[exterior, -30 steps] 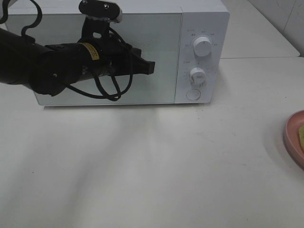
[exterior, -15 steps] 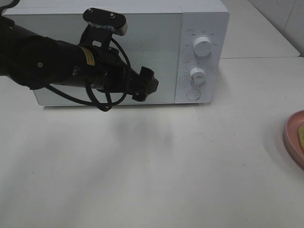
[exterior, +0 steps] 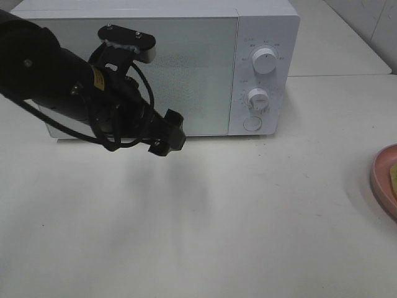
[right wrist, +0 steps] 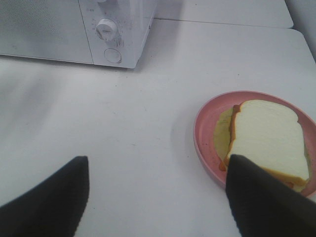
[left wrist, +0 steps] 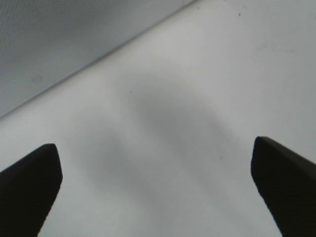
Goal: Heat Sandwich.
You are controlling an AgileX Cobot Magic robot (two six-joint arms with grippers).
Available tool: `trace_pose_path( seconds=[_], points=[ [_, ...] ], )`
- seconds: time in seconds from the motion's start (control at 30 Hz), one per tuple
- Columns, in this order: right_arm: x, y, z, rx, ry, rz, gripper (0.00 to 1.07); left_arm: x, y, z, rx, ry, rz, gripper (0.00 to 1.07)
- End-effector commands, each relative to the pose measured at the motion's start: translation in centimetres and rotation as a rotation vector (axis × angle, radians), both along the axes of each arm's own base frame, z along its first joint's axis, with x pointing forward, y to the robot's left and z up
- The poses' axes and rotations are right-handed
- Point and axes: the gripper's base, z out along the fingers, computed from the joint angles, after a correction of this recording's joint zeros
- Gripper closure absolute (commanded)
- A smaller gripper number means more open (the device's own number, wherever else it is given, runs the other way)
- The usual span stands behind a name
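In front of the white boxy microwave oven [exterior: 155, 68], on its near left side, your black left gripper [exterior: 166, 134] hangs over the bare white tabletop [exterior: 217, 217] with its jaws spread wide, holding and touching nothing. Your black right gripper [right wrist: 158, 197] also stands wide apart and empty above the table. The sandwich [right wrist: 269, 140] lies flat on the round pink plate [right wrist: 207, 143] at the far right of the table, well apart from the oven: square white bread on top, tan crust along the edge, pale green lettuce and a thin reddish line of filling showing at its side
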Motion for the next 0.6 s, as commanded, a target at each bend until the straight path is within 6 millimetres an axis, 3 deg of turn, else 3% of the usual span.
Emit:
trace_pose_path(
  seconds=[0.03, 0.4, 0.6],
  points=[
    [-0.4, -0.1, 0.0, -0.008, -0.033, -0.009, 0.33, -1.2, 0.6, 0.2, 0.053, 0.091, 0.006, 0.07],
    [-0.4, -0.1, 0.0, -0.008, -0.033, -0.009, 0.33, -3.7, 2.8, -0.9, 0.290, 0.397, 0.004, 0.07],
    [-0.4, -0.1, 0.0, -0.008, -0.033, -0.009, 0.33, -3.6, 4.2, -1.0, 0.307, 0.502, 0.049, 0.07]
  ],
)
